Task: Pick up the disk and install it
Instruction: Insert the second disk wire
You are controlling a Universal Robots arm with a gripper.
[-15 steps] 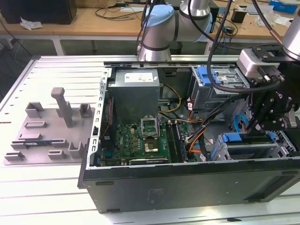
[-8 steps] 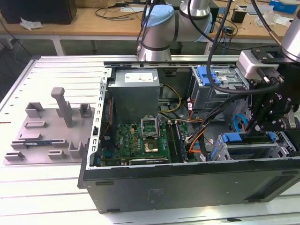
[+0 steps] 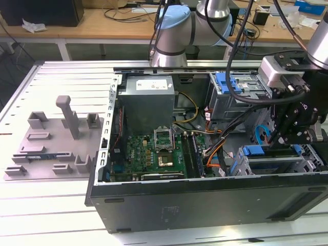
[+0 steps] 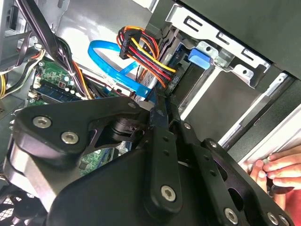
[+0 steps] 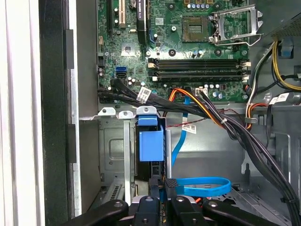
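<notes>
1. Grey tray [image 3: 51,148] at the exterior view's left.
2. Open case [image 3: 205,205] at centre, board [image 3: 154,148] inside.
3. Disk [image 5: 150,141] standing on edge in the cage slot (blue frame showing).
4. Gripper [image 5: 164,183] just behind the disk's end, at the exterior view's right [image 3: 279,141]; nearly closed; cannot tell whether gripping.
5. Hand [image 4: 282,172] beyond the case edge.

Matt black pincer [image 5: 162,197], blue plastic disk frame [image 5: 150,143]
</notes>
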